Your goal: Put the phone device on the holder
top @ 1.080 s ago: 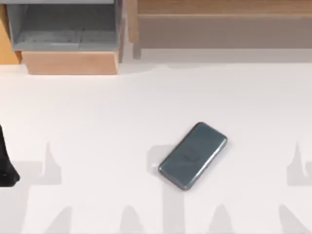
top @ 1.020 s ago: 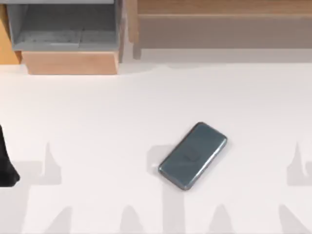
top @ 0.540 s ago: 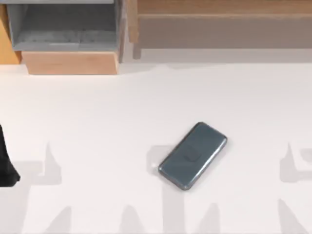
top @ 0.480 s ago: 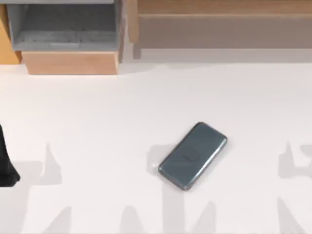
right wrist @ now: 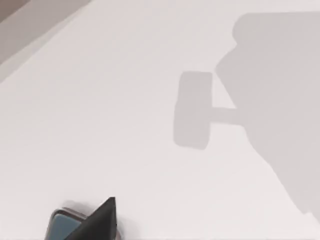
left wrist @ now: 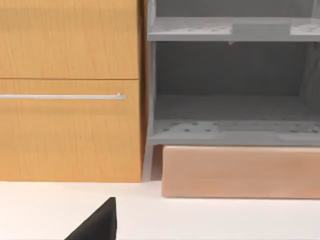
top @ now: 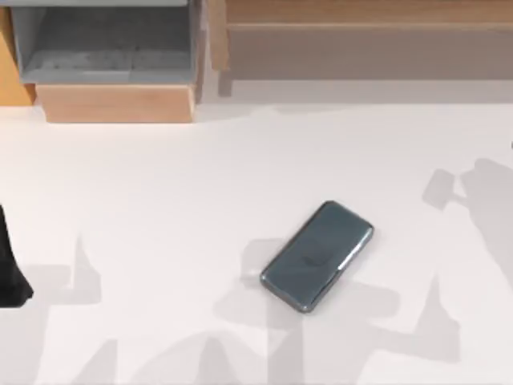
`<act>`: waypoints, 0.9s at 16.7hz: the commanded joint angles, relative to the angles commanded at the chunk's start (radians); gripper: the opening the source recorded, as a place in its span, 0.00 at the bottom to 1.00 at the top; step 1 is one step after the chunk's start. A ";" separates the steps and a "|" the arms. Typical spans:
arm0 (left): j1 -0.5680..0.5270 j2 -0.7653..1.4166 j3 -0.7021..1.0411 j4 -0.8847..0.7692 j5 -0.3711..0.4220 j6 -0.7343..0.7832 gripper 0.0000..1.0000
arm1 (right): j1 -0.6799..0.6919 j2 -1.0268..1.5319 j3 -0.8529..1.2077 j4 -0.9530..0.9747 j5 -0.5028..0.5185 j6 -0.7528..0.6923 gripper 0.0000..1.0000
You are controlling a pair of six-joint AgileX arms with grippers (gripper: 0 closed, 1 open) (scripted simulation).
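At the far left edge of the worktop (top: pixel 160 176) a dark part of the left arm (top: pixel 10 269) sits parked, and I cannot tell how its jaws stand; its wrist camera looks at a wooden cabinet (left wrist: pixel 70 90) with a thin metal handle (left wrist: pixel 62 96), a grey open shelf unit (left wrist: pixel 232 85) beside it, and a plain wooden block (left wrist: pixel 240 172) at the foot of the shelves. Which of these is meant as the holder is not clear, so one risk is carrying the phone to the wrong place. Near the middle of the worktop, a little toward the right, the phone (top: pixel 317 255) lies flat and askew, well apart from the furniture at the back. It is thin, glossy and flush with the surface, so jaws coming down may slide off its rim, push it along the worktop, or pinch it crooked if they are not turned to match its slant. On the right, only a shadow of the right arm falls on the worktop; in its wrist view a dark fingertip (right wrist: pixel 97 220) covers part of the phone (right wrist: pixel 60 224), and whether those jaws are wide or narrow I cannot tell. No brand, label or writing can be read anywhere; a faint mark on the phone's face is too small to make out.
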 joint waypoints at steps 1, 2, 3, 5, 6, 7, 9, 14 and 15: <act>0.000 0.000 0.000 0.000 0.000 0.000 1.00 | 0.014 0.076 0.053 -0.030 -0.006 0.047 1.00; 0.000 0.000 0.000 0.000 0.000 0.000 1.00 | 0.027 0.140 0.098 -0.059 -0.011 0.091 1.00; 0.000 0.000 0.000 0.000 0.000 0.000 1.00 | 0.037 0.194 0.143 -0.087 -0.013 0.132 1.00; 0.000 0.000 0.000 0.000 0.000 0.000 1.00 | 0.051 0.282 0.239 -0.141 -0.006 0.212 1.00; 0.000 0.000 0.000 0.000 0.000 0.000 1.00 | 0.057 0.322 0.294 -0.165 0.004 0.252 1.00; 0.000 0.000 0.000 0.000 0.000 0.000 1.00 | 0.064 0.367 0.350 -0.188 0.013 0.292 1.00; 0.000 0.000 0.000 0.000 0.000 0.000 1.00 | 0.090 0.468 0.455 -0.230 0.030 0.362 1.00; 0.000 0.000 0.000 0.000 0.000 0.000 1.00 | 0.250 0.685 0.666 -0.359 0.041 0.526 1.00; 0.000 0.000 0.000 0.000 0.000 0.000 1.00 | 0.294 0.732 0.706 -0.392 0.042 0.560 1.00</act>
